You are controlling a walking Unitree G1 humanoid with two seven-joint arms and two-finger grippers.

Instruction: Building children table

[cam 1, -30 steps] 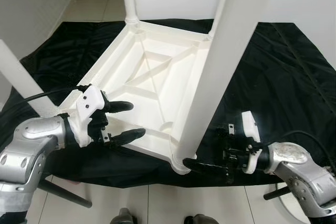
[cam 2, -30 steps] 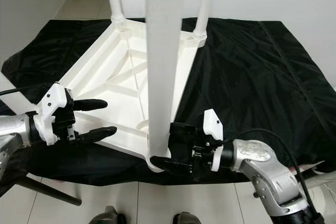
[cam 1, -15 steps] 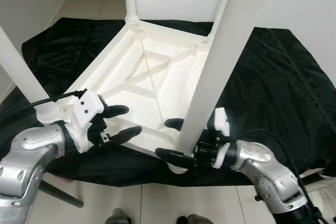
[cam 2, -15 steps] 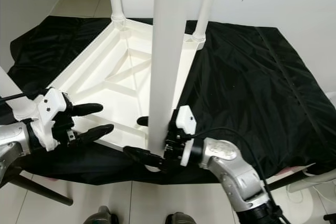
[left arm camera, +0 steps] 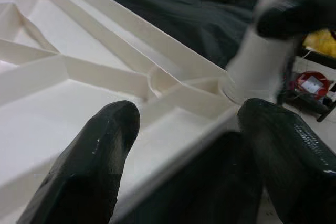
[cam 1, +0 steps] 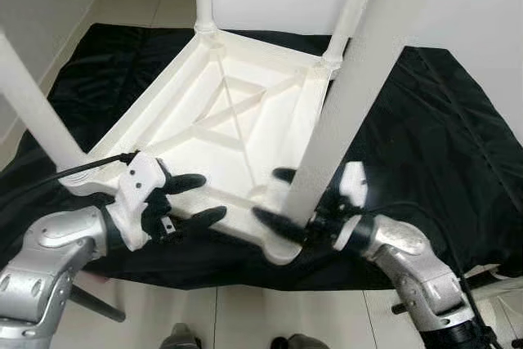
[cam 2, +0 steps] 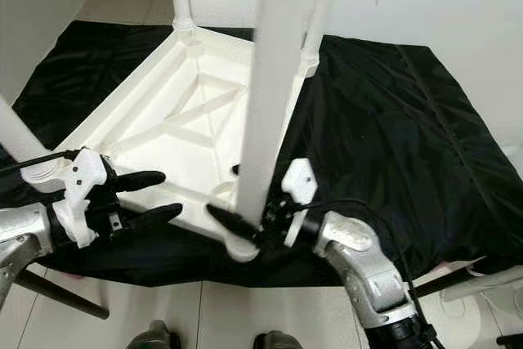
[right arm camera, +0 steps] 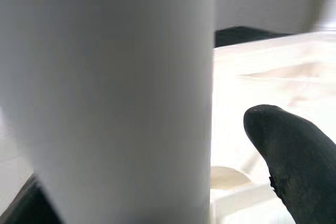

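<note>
The table top (cam 1: 237, 128) lies upside down on a black sheet (cam 1: 425, 136) over a work table, ribs up, with a leg standing at each corner. The step in hand looks like seating the near leg (cam 1: 343, 112) in its corner socket at about 6 o'clock of the top.

To do it well, I judge the right gripper (cam 1: 282, 202) should keep the leg square to the top and press or turn it straight along its own axis, since a leg this long will lever sideways and bind or pop out of the socket. The left gripper (cam 1: 200, 199) is best used as a brace on the near edge, at about 8 o'clock, so the light plastic top does not skate on the slick sheet.

The right fingers (cam 2: 225, 217) are spread around the foot of that leg, one on either side just above the socket; the view is blurred, so I cannot tell whether they actually press on it. The left fingers (left arm camera: 94, 156) are open to a middling gap, straddling the near rim of the top without gripping it, one over the ribbed inside and one over the sheet.
</note>
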